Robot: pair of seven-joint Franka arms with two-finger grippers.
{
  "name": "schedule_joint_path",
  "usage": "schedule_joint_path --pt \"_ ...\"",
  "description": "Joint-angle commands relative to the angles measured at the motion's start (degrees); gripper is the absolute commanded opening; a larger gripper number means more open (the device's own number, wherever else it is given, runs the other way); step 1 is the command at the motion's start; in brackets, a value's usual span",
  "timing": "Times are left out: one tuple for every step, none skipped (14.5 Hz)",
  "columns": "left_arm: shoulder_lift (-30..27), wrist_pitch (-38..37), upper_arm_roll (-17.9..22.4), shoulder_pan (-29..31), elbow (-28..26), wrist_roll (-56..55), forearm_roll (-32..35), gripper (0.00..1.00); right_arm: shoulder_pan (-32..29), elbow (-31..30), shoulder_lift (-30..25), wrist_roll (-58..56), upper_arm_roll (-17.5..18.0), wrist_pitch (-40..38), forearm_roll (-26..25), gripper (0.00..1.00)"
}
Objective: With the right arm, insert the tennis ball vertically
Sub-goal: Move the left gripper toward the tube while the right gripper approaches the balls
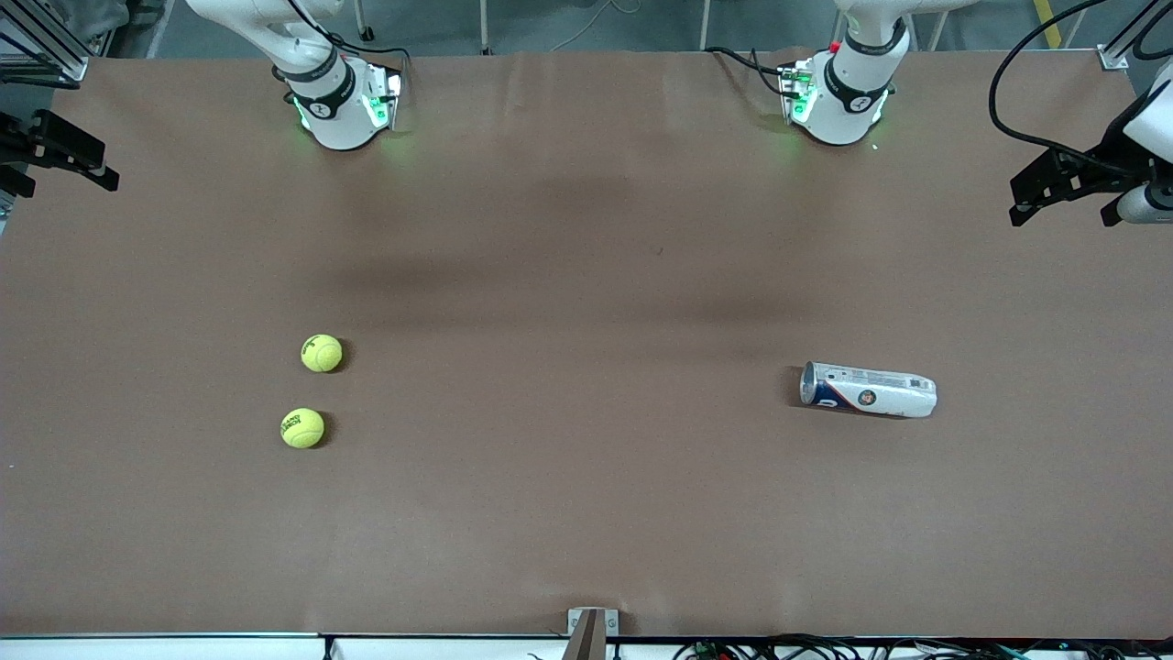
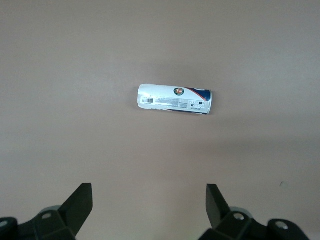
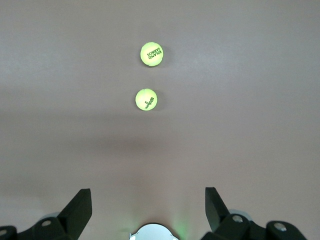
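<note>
Two yellow-green tennis balls rest on the brown tabletop (image 1: 586,513) toward the right arm's end. The first ball (image 1: 322,353) carries a dark logo; the second ball (image 1: 302,428), printed with dark lettering, lies near it and closer to the front camera. A white-and-blue ball can (image 1: 868,390) lies on its side toward the left arm's end, well apart from both.
</note>
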Motion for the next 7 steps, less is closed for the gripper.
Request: schedule_joint_path --pt "1.07 -0.77 0.02 0.25 1.99 0.07 -0.76 1.00 -1.14 -1.85 -1.70 -0.66 0.49 0.58 -0.28 1.00" --pt "1.07 -0.77 0.02 0.25 1.99 0.07 -0.76 1.00 -1.14 -1.85 -1.70 -0.66 0.49 0.58 -0.28 1.00" --pt "1.07 -0.77 0.02 0.43 1.99 0.42 -0.67 1.00 -1.14 -1.85 -1.70 -0.66 0.49 0.58 -0.28 1.00" --pt "1.42 -0.69 0.02 0.52 1.99 1.29 -0.50 1.00 -1.14 -1.85 -1.70 -0.66 0.49 0.58 -0.28 1.00" --pt "2.29 -0.68 0.02 0.43 2.16 1.48 -0.32 1.00 -1.06 -1.85 -1.70 -0.66 0.49 0.58 -0.28 1.00" --pt "3.17 -0.68 0.02 0.43 2.69 1.91 -0.41 1.00 -1.06 -1.77 -1.70 -0.66 0.58 0.58 -0.28 1.00" --pt "3.53 -0.68 0.02 0.43 2.34 2.00 -0.41 1.00 -1.06 -1.50 -1.61 -0.66 0.58 0.67 -0.28 1.00"
